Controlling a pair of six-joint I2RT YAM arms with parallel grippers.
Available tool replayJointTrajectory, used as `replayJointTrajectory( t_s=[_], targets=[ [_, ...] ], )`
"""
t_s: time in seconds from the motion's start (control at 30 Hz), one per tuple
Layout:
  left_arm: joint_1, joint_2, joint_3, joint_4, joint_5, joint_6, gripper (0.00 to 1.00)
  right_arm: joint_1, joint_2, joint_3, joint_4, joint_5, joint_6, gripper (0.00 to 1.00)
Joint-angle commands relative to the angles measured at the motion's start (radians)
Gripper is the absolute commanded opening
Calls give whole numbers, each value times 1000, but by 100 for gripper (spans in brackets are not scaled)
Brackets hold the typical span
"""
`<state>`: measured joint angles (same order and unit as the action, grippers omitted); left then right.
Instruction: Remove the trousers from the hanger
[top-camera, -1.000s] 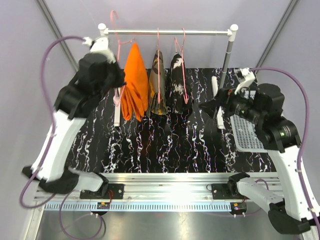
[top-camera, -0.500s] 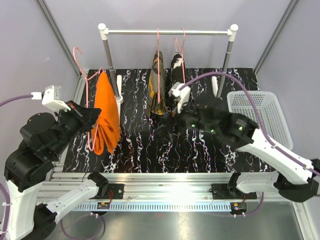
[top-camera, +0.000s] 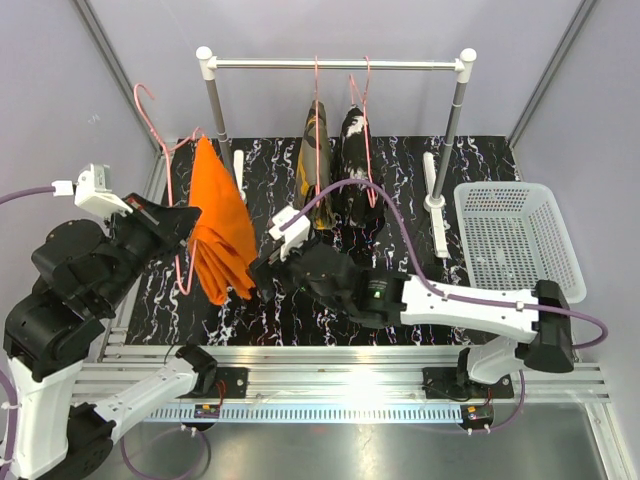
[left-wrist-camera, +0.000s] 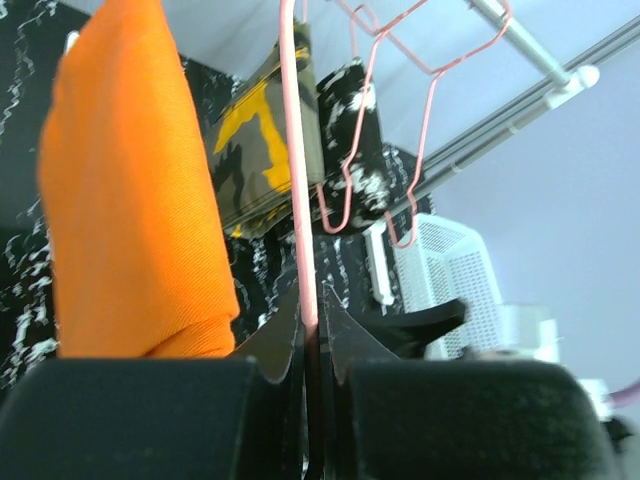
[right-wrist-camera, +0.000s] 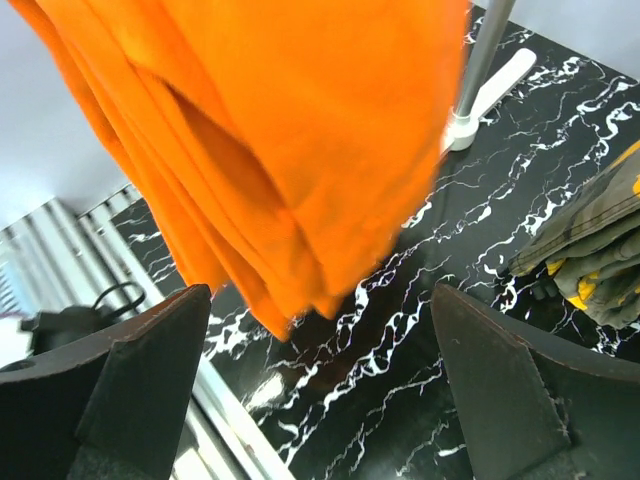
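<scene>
Left of the basket (top-camera: 520, 245), left hand (left-wrist-camera: 310, 335) grips the hanger (left-wrist-camera: 292, 150); right hand (right-wrist-camera: 318, 330) gapes.

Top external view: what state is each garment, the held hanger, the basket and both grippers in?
orange trousers: draped on the pink hanger, off the rail
pink hanger: off the rail, clamped in left gripper
camouflage trousers: hanging on the rail
black-and-white trousers: hanging on the rail
basket: empty
left gripper: shut on the hanger
right gripper: open, beside the orange trousers' lower end
</scene>
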<state>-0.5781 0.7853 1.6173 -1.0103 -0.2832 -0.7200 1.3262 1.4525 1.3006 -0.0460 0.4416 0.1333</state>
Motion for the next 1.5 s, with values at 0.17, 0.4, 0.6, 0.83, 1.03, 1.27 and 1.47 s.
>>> replayJointTrajectory(
  t_s=[0.17, 0.4, 0.6, 0.83, 1.03, 1.27, 1.47],
  targets=[
    [0, -21, 43, 426, -48, -67, 0, 16, 94, -63, 320, 157, -27, 100],
    [0, 14, 89, 467, -68, -96, 0, 31, 203, -47, 396, 169, -52, 99],
    [0, 22, 112, 473, -77, -116, 0, 36, 268, -18, 449, 184, -60, 99],
    [0, 17, 105, 498, -96, -131, 0, 39, 312, 40, 442, 126, -6, 99],
    [-2, 19, 104, 503, -96, -144, 0, 41, 330, 52, 446, 134, -1, 100],
    [0, 15, 107, 503, -73, -157, 0, 41, 350, 49, 504, 230, -75, 99],
    [0, 12, 124, 484, -50, -167, 0, 39, 405, 124, 537, 301, -263, 99]
  ],
)
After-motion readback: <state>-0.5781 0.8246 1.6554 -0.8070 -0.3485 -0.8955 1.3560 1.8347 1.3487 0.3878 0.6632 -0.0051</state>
